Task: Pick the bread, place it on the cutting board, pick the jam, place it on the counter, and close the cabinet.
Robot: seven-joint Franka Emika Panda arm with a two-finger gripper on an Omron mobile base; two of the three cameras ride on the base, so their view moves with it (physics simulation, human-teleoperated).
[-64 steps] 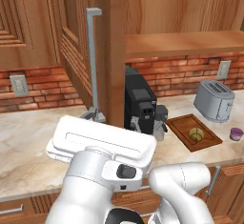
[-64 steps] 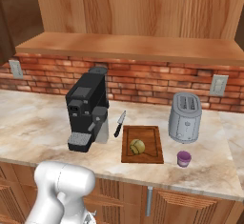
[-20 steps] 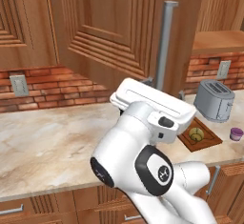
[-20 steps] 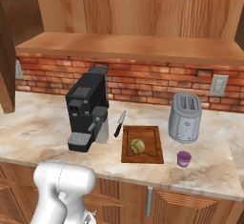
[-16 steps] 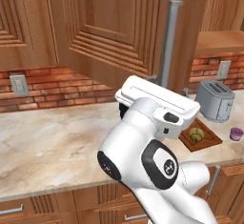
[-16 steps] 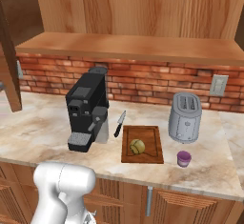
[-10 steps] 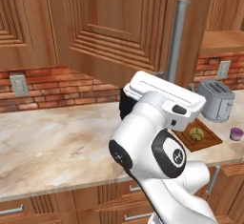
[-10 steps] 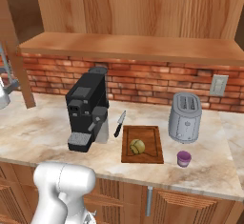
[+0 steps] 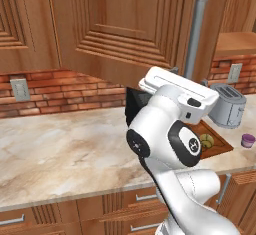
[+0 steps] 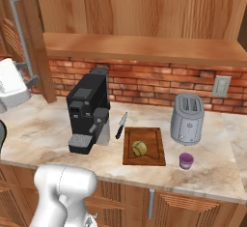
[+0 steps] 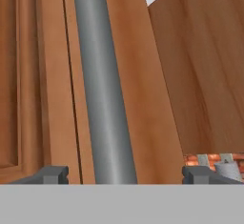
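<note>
The cabinet door stands half swung, its silver bar handle running between my spread fingertips. My gripper is open around that handle without clamping it; in the right base view the gripper sits at the far left by the door edge. The bread lies on the cutting board, also seen as the bread on the board. The purple jam stands on the counter right of the board, and the jam shows far right.
A black coffee machine stands left of the board, with a knife beside it. A silver toaster sits behind the jam. Brick wall and a wooden shelf run behind; drawers hang below the counter.
The cabinet door has swung further toward shut, its handle moving right in the left base view and entering the right base view from the left. My gripper moved along with it.
</note>
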